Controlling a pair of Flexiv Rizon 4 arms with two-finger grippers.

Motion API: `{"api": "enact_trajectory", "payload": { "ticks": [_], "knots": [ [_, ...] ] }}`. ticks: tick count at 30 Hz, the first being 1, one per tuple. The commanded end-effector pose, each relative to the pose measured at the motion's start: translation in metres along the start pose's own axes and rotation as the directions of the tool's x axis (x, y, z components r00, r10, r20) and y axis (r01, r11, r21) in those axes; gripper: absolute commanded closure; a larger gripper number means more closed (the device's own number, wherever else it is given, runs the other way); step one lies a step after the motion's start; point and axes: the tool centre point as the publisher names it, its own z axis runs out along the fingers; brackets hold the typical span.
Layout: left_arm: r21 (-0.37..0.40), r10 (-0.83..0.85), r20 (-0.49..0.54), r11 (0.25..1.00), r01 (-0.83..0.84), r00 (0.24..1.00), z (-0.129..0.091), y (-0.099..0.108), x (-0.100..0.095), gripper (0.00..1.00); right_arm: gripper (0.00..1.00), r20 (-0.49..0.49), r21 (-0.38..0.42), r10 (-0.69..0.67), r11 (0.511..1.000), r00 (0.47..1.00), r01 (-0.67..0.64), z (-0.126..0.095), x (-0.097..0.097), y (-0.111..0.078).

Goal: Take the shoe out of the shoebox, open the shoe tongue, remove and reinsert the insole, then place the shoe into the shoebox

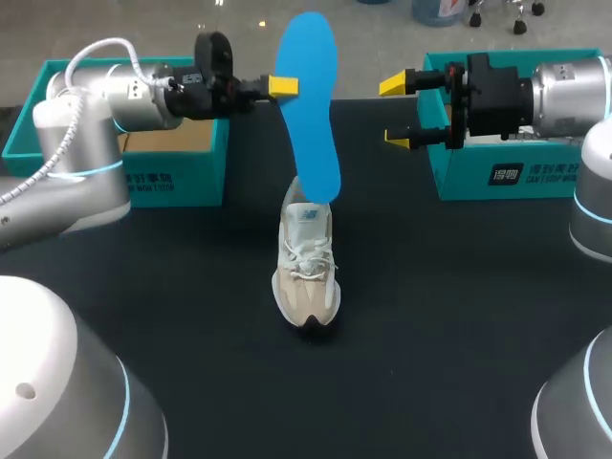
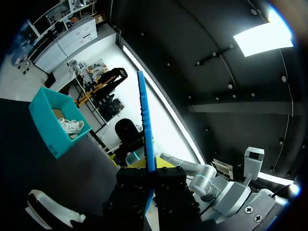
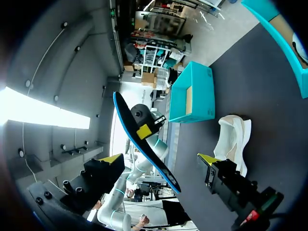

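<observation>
Presently, step: insole (image 1: pixel 311 105) is out of the shoe (image 1: pixel 306 273) and held aloft; reinsertion judged next.
Doing it well: hold the pinch firm, bring the insole's free lower end over the shoe's opening, then feed it in along the shoe's length without letting the foam buckle. The idle claw could steady the shoe or hold the tongue (image 1: pixel 308 218) back.
Left claw (image 1: pixel 290 86): pressed onto the insole from both faces, high on its length. One yellow tip shows in the head view; the other is hidden behind the insole.
Right claw (image 1: pixel 402 112): spread wide, holding and touching nothing. It hangs beside the insole, about level with the left claw.
Insole: blue, nearly upright, edge-on in the left wrist view. Its lower end sits over the shoe's heel end in the head view; contact there cannot be told.
Shoe: white and beige, standing on its sole on the table (image 1: pixel 459 306), heel toward the insole, toe away from it, between the boxes.
Left box (image 1: pixel 177 177): teal, open, by the left arm.
Right box (image 1: pixel 516 177): teal, open, by the right arm. The left wrist view shows a second shoe (image 2: pixel 72 126) inside.
</observation>
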Motion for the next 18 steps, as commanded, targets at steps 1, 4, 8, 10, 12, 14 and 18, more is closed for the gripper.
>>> {"api": "enact_trajectory", "payload": {
  "ticks": [1, 4, 8, 10, 12, 14, 18],
  "knots": [
    [-0.002, 0.0, 0.001, 1.0, 0.0, 1.0, 0.0007, -0.0007, 0.0002, 1.0, 0.0, 0.001, -0.001, 0.0, 1.0, 1.0, 0.0, 0.002, -0.0004, 0.0004],
    [-0.066, 0.192, 0.026, 0.979, -0.19, 0.981, -0.001, -0.0038, 0.0012, 1.0, 0.0, 0.001, -0.001, 0.0, 1.0, 1.0, 0.0, 0.002, -0.0004, 0.0004],
    [-0.175, 0.403, 0.084, 0.906, -0.385, 0.911, -0.0032, -0.0028, -0.0026, 1.0, 0.0, 0.001, -0.001, 0.0, 1.0, 1.0, 0.0, 0.002, -0.0004, 0.0004],
    [-0.235, 0.528, 0.127, 0.838, -0.492, 0.839, -0.0043, -0.0029, -0.0035, 1.0, 0.0, 0.001, -0.001, 0.0, 1.0, 1.0, 0.0, 0.002, -0.0004, 0.0004],
    [-0.245, 0.552, 0.135, 0.823, -0.512, 0.823, -0.0049, -0.0029, -0.0042, 1.0, 0.0, 0.001, -0.001, 0.0, 1.0, 1.0, 0.0, 0.002, -0.0004, 0.0004],
    [-0.245, 0.552, 0.135, 0.823, -0.512, 0.823, -0.0049, -0.0029, -0.0042, 1.0, 0.0, 0.001, -0.001, 0.0, 1.0, 1.0, 0.0, 0.002, -0.0004, 0.0004],
    [-0.245, 0.552, 0.135, 0.823, -0.512, 0.823, -0.0049, -0.0029, -0.0042, 1.0, 0.0, 0.001, -0.001, 0.0, 1.0, 1.0, 0.0, 0.002, -0.0004, 0.0004]
  ]
}}
